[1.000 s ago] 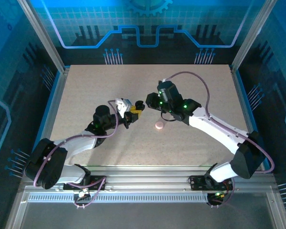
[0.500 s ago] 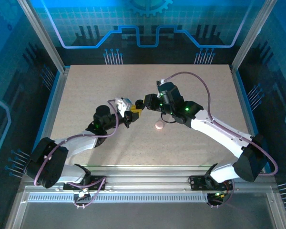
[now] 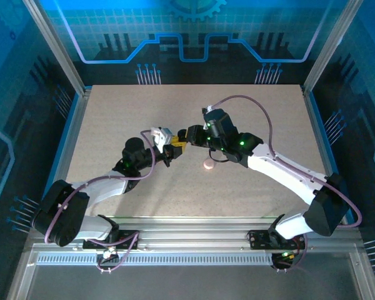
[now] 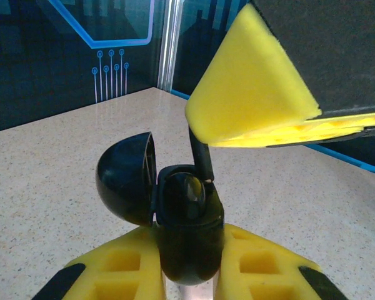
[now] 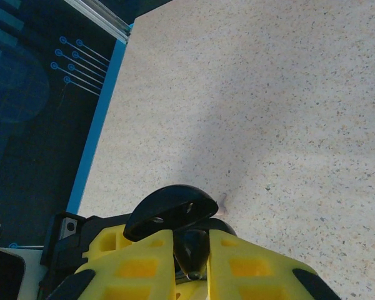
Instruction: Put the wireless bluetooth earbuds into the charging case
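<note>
The black charging case [image 4: 186, 231] stands upright between the yellow fingers of my left gripper [image 4: 187, 265], which is shut on it, lid [image 4: 126, 178] swung open to the left. In the top view this gripper [image 3: 174, 147] hovers over the table's middle. My right gripper [image 3: 185, 135] meets it from the right, shut on a black earbud [image 5: 194, 247]. The earbud's stem [image 4: 200, 153] reaches down into the case's open top, under a yellow right finger [image 4: 247, 87]. From the right wrist, the lid [image 5: 170, 210] lies just beyond my fingers. A tiny pale pink bit [image 5: 224, 200] rests on the table beside it.
A small pink round disc [image 3: 208, 164] lies on the speckled table [image 3: 256, 112] just right of the two grippers. Metal frame rails and blue walls enclose the table on all sides.
My right gripper has moved a little left and closed in on the open case. The left gripper and case have held still.
</note>
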